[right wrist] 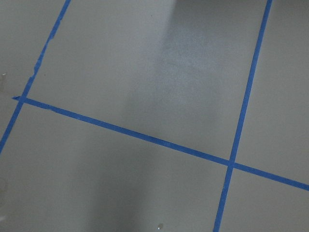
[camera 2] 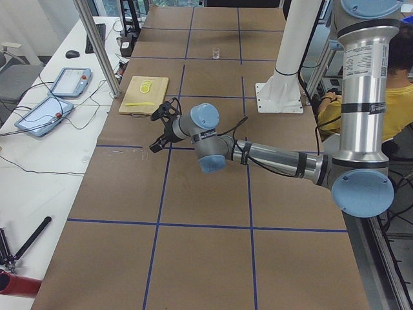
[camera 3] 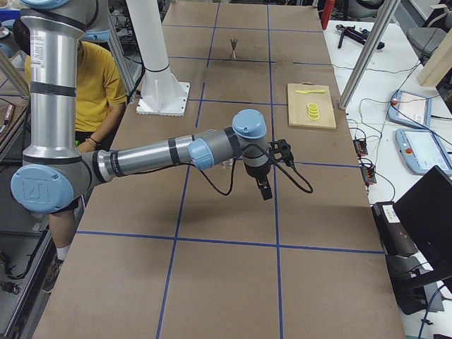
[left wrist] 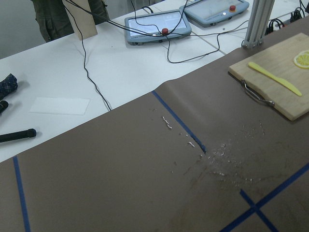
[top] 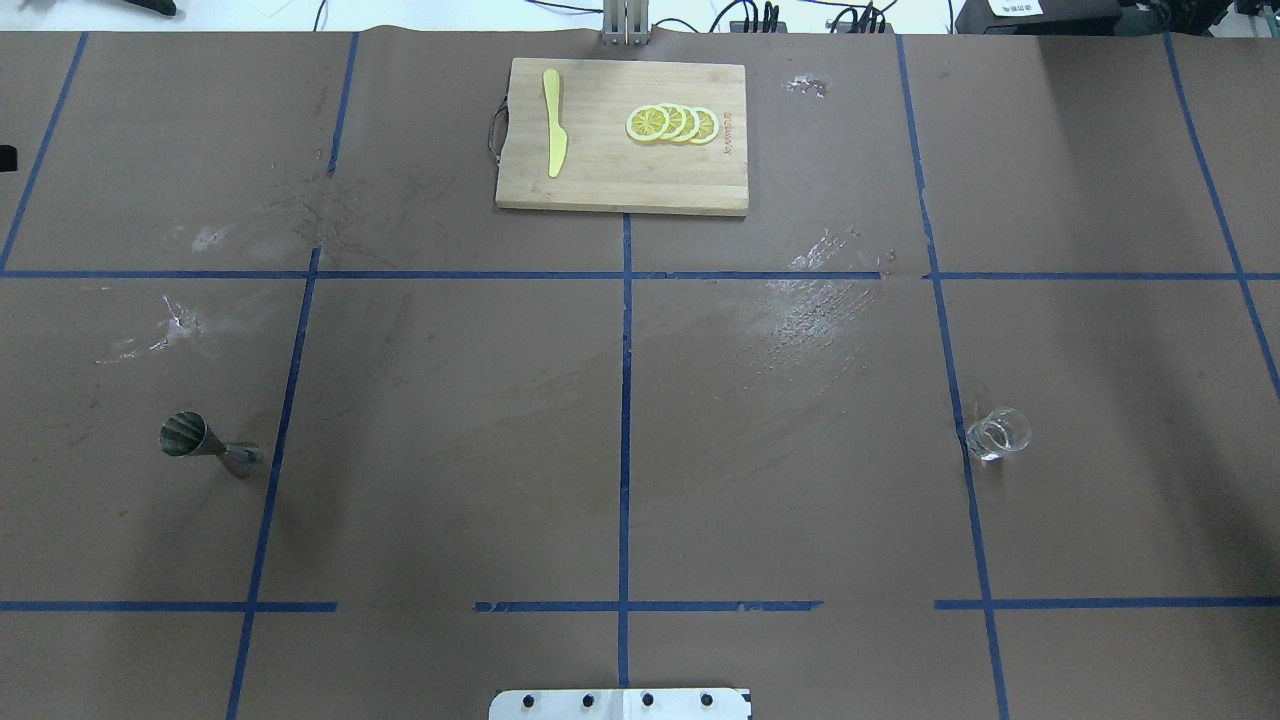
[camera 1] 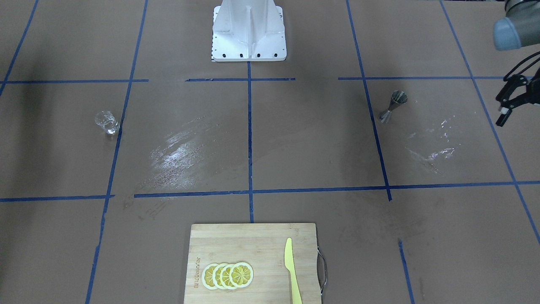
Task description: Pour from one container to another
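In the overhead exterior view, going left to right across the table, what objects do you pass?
silver-grey hourglass-shaped metal jigger → yellow plastic knife → row of overlapping yellow lemon slices → small clear measuring cup

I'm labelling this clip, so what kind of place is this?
Probably a robotics lab: a robot arm over a paper-covered table gridded with blue tape, teach pendants on the side bench.

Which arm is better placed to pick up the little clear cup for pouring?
The right one, I'd judge. The clear cup stands on the robot's right half of the table, where the right gripper hangs. The left gripper hovers beyond the metal jigger at the opposite end.
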